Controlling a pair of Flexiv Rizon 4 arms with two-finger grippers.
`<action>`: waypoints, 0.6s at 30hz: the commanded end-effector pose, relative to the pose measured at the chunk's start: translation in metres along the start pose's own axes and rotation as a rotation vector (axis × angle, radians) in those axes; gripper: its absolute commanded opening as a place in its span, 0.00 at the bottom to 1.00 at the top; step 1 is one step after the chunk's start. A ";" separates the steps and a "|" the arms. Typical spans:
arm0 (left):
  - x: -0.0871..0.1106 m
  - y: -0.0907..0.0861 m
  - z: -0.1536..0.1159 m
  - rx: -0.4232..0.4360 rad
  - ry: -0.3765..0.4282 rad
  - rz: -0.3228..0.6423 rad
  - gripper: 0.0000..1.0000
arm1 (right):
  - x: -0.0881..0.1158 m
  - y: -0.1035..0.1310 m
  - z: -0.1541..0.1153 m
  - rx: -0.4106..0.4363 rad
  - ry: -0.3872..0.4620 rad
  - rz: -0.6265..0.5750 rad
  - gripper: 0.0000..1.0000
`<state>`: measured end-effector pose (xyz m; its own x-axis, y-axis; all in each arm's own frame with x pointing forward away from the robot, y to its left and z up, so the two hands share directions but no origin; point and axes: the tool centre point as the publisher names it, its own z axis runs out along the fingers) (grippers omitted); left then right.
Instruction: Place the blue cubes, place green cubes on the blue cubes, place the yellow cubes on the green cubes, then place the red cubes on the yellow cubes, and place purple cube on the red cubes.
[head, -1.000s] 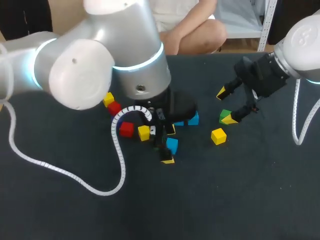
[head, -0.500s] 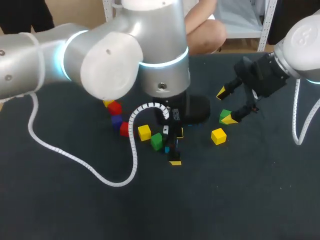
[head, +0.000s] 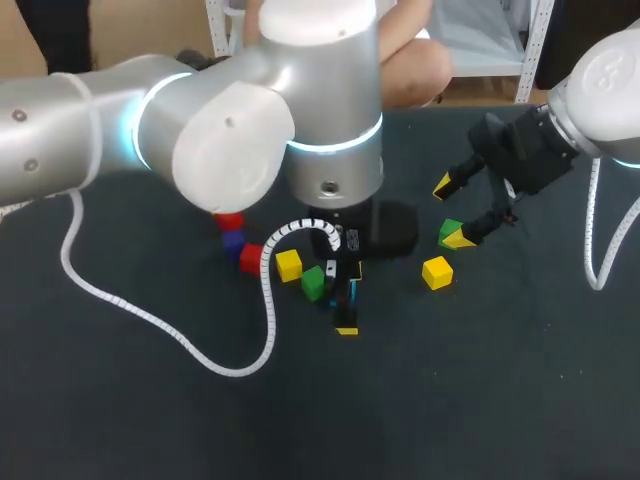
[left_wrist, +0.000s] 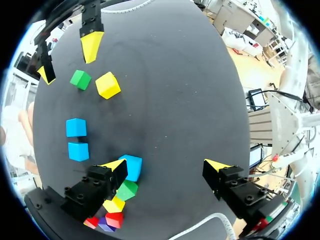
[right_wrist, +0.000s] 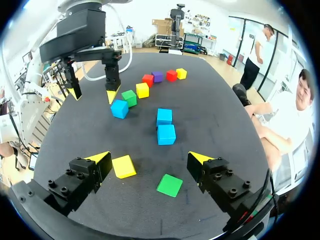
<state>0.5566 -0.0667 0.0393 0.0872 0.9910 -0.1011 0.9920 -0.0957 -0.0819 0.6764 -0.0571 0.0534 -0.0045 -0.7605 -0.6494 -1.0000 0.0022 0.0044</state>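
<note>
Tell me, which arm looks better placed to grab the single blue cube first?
Left, probably. The left gripper, open, hangs right by the blue cube, one finger beside it. The right gripper, also open, sits farther off near a green cube and a yellow cube.

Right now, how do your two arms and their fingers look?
Both arms are thick, rounded, silver-grey tubes. The left arm has a glowing pale-blue ring around a joint and a white ribbed cable trailing from it. The right arm has a thinner white cable. The left gripper and right gripper are black and blocky; their fingers end in bright yellow wedge tips.
</note>
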 end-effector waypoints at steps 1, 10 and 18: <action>0.000 0.009 -0.001 0.001 -0.001 0.006 1.00 | 0.000 0.000 0.000 0.000 -0.002 -0.001 1.00; -0.005 0.020 -0.001 0.006 0.013 0.036 1.00 | 0.000 0.000 0.000 0.000 -0.002 -0.001 1.00; -0.005 0.021 0.008 0.024 0.033 0.034 1.00 | 0.000 0.000 0.000 0.000 -0.002 -0.001 1.00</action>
<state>0.5716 -0.0699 0.0329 0.1227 0.9891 -0.0818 0.9872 -0.1301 -0.0920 0.6764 -0.0571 0.0534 -0.0045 -0.7604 -0.6494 -1.0000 0.0022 0.0044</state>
